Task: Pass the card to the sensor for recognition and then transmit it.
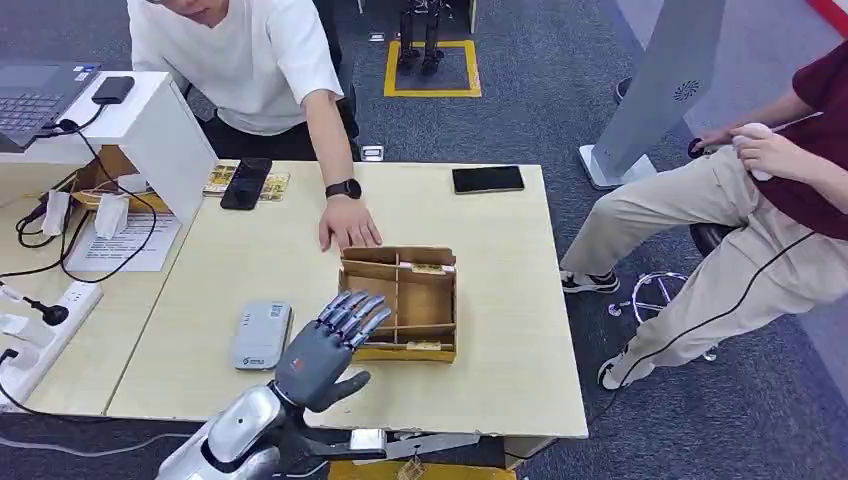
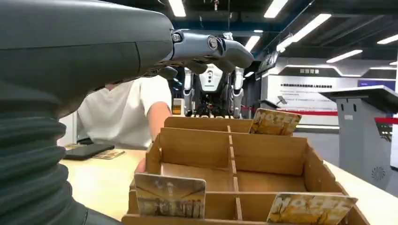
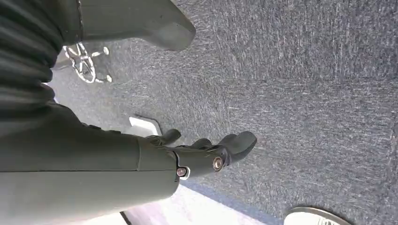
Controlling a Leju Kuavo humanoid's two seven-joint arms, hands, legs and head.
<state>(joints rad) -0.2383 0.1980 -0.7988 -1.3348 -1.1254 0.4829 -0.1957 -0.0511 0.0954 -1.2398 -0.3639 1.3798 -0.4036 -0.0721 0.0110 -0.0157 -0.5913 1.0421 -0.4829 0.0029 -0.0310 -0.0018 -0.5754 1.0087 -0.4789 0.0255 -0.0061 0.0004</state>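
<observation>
Here, left hand: the dark grey many-fingered left hand hovers over the near-left corner of the brown cardboard divider box, fingers spread and stretched toward it, thumb out to the side, nothing in its grasp.
Left hand, wrist view: its fingers reach out above the box, apart from the walls.
Right hand: the dark grey right hand hangs over blue-grey carpet, fingers loosely apart with nothing between them.
Cards: three printed yellow-brown cards stand upright in the box's slots, one at the near-left compartment, one at the near-right, one at the far-right wall; from the head view the near card and far card show as thin edges.
Sensor: a flat grey rectangular card reader lies on the pale wooden table just left of the box, beside the left hand.
Person's hand: a hand with a black wristwatch rests on the table touching the box's far-left corner.
Beyond the box: a black phone lies at the table's far edge; another black phone lies on cards far-left of the box.
Right of the box: a seated person in beige trousers, well apart from the table.
</observation>
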